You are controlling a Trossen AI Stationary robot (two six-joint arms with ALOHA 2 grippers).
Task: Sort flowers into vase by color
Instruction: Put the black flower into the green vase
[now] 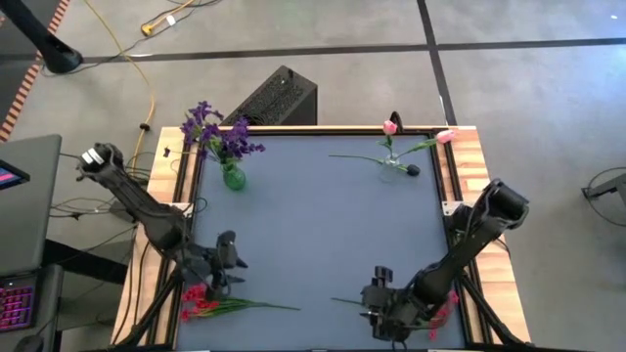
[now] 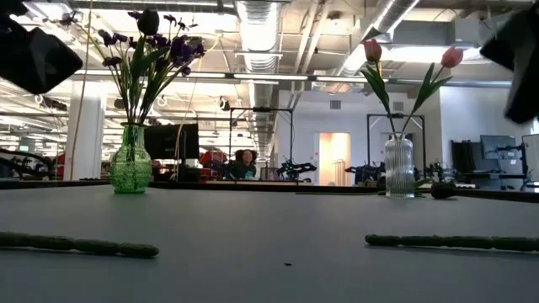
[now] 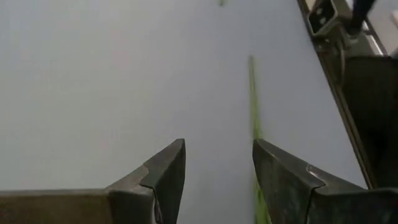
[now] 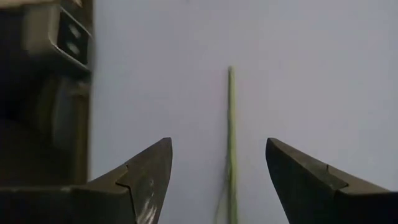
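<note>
A spray of red blossoms (image 1: pixel 199 299) lies flat near the table's near-left corner, its green stem (image 3: pixel 254 112) pointing right. A second red spray (image 1: pixel 445 309) lies near the near-right corner with its stem (image 4: pixel 230 137) pointing left. My left gripper (image 3: pixel 217 146) is open and hovers just beyond the left spray (image 1: pixel 227 259), the stem beside one finger. My right gripper (image 4: pixel 217 144) is open over the right stem (image 1: pixel 377 301), one finger on either side and apart from it. Purple blooms stand in a green vase (image 1: pixel 233 177). Two pink tulips stand in a clear vase (image 1: pixel 391 166).
A loose green stem (image 1: pixel 354 156) and a small dark object (image 1: pixel 413 169) lie by the clear vase at the far right. The dark mat has a raised black frame (image 1: pixel 472 166) around it. In the low view both stems (image 2: pixel 80 246) (image 2: pixel 455 241) lie flat on the mat.
</note>
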